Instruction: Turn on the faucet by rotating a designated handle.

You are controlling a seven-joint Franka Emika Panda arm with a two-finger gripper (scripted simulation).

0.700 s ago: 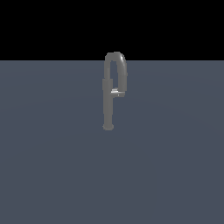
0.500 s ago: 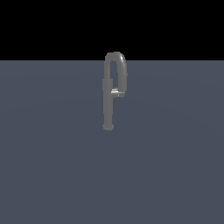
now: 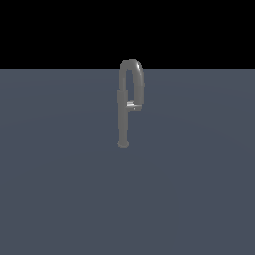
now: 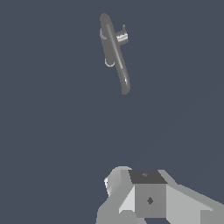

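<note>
Matte grey faucet (image 3: 124, 117) stands upright mid-floor (image 3: 60, 189), handle (image 3: 131, 105) projecting toward the exterior view's right; gripper (image 4: 148, 199) well apart from it, finger spread not discernible.

A flat, matte blue-grey worktop (image 3: 64, 189) is spreading across the whole lower part of the exterior view, from nine o'clock round to three o'clock. Plain black backdrop (image 3: 50, 30) is filling twelve o'clock.

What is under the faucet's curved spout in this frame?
Under the arch of the faucet, only the short handle juts sideways from the post, with bare grey floor below. Nothing is covered there; the end effector is well away.
</note>
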